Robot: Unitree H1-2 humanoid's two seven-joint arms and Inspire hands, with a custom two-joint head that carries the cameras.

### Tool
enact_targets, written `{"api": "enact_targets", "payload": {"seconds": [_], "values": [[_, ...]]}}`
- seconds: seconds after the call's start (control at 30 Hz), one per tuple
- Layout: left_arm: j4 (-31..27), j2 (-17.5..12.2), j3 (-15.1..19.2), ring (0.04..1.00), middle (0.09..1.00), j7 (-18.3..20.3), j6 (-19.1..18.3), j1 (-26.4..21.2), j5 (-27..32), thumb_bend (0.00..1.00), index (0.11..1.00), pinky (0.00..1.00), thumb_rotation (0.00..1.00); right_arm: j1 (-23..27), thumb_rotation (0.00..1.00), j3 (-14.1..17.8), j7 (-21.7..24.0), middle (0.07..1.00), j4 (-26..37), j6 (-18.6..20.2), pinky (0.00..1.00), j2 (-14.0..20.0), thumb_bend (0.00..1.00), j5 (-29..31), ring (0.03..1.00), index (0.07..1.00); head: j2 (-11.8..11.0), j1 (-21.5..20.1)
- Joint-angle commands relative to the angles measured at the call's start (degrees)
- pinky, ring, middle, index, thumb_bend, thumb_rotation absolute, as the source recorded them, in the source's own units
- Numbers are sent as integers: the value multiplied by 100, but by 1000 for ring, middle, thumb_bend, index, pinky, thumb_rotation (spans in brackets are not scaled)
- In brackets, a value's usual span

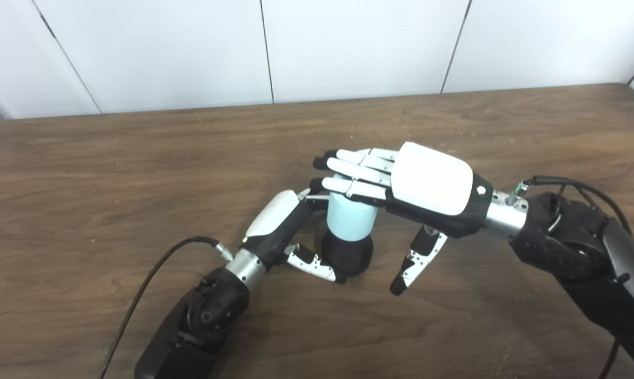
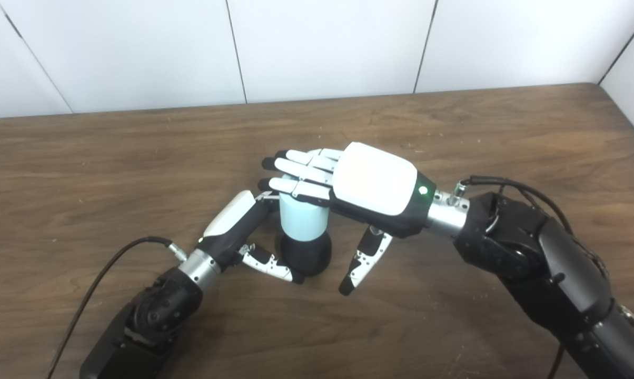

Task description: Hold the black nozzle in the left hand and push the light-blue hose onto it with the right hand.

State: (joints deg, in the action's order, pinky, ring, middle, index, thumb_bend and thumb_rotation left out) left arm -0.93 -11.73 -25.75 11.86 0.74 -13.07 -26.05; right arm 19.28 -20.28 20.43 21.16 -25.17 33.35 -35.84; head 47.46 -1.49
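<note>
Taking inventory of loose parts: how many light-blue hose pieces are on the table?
1. The light-blue hose stands upright on the black nozzle at the table's centre, between the left hand and right hand. No others show.

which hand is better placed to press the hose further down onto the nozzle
The right hand, probably: its flat fingers lie over the top of the upright light-blue hose, ready to push down. The left hand sits low beside the black nozzle, thumb against its base, steadying it.
</note>
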Motion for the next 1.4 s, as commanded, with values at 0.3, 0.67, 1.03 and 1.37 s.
{"api": "enact_targets", "payload": {"seconds": [0.3, 0.67, 1.03, 1.37], "values": [[-9, -90, -112, 708, 621, 400, -311, 120, -80, 523, 484, 971, 69, -224, 460, -355, 514, 1000, -59, -60, 830, 88, 931, -248, 968, 936, 4, -4], [32, -78, -93, 702, 618, 373, -254, 136, -38, 523, 484, 972, 69, -172, 460, -354, 545, 1000, -52, -43, 830, 100, 931, -208, 966, 935, 0, -18], [70, -78, -93, 778, 673, 352, -217, 140, -26, 523, 484, 966, 68, -345, 491, 132, -264, 1000, 34, -157, 955, -15, 902, -285, 983, 993, -17, -24], [119, -83, -111, 749, 595, 329, -167, 126, 14, 523, 484, 960, 68, -488, 636, 208, -1993, 1000, -278, -164, 1000, -172, 906, -826, 1000, 1000, -35, -15]]}}
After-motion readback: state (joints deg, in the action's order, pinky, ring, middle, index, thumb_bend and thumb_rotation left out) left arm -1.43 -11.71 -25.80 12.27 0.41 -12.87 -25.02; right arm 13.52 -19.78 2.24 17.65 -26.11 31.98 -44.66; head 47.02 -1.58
